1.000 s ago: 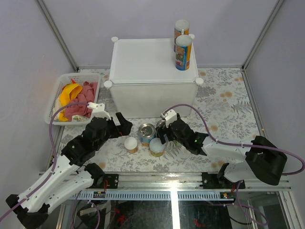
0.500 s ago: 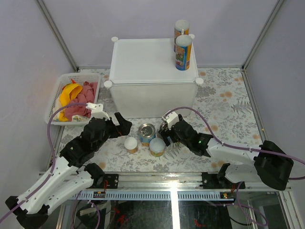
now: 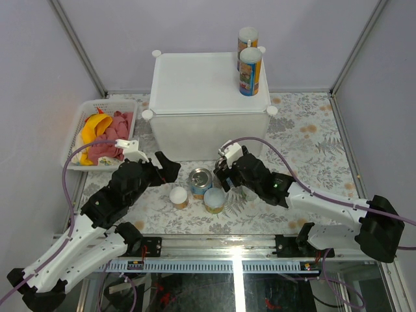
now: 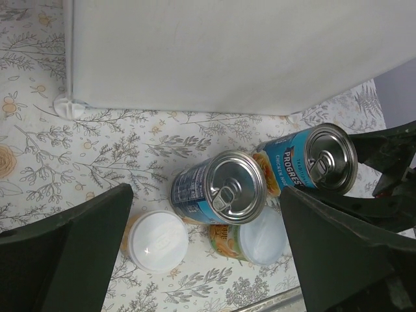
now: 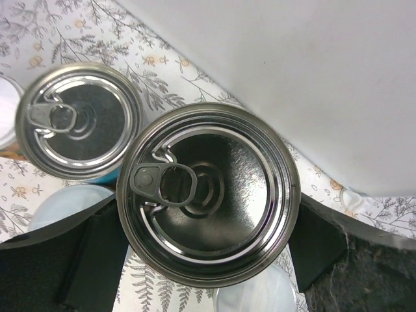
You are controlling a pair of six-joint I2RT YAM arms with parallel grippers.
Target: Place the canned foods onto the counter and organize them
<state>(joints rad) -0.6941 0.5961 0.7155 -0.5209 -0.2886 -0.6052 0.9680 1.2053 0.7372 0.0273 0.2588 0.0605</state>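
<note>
Top external view, starting at the left of the frame: we see a white mesh basket (image 3: 73, 135) holding a yellow cloth (image 3: 94, 123) and a pink cloth (image 3: 112, 138), set on the flowered bench (image 3: 305, 136). Just right of it, lower down, the left claw (image 3: 170, 168) hovers with its fingers (image 4: 78, 253) spread wide and nothing between them. In the left wrist view it looks down on the cluster of tins. Next comes a small white-lidded jar (image 3: 178, 195), standing upright on the bench. Just beside it is a blue-labelled steel can (image 3: 201, 179), and a pale-lidded jar (image 3: 214, 199) touches that can's near side. Right of these, the right claw (image 3: 224, 174) straddles a second steel can (image 5: 208, 195). In the right wrist view that can fills the gap, with a finger pressed on each side, so we read it as pinched. Behind the group, centre frame, stands the white box (image 3: 195, 84). Along the right edge of its top we see two tall canisters upright, the front canister (image 3: 249, 70) and the rear canister (image 3: 247, 39), one behind the other.
</note>
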